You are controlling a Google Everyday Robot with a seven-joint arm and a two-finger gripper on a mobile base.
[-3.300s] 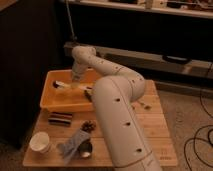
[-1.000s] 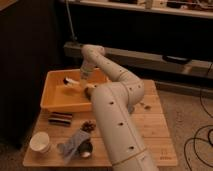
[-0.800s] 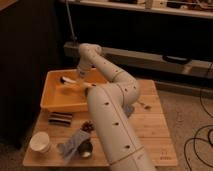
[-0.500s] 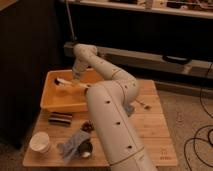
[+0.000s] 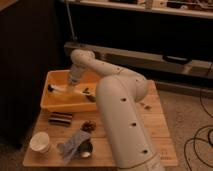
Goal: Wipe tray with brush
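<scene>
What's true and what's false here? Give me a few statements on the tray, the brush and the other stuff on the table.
1. The gripper is over the tray. True.
2. The brush lies on the table, outside the tray. False: the gripper holds it over the tray.
3. A white cup stands on the table, outside the tray. True.
4. The dark block sits inside the tray. False: it lies on the table beside the tray.
</scene>
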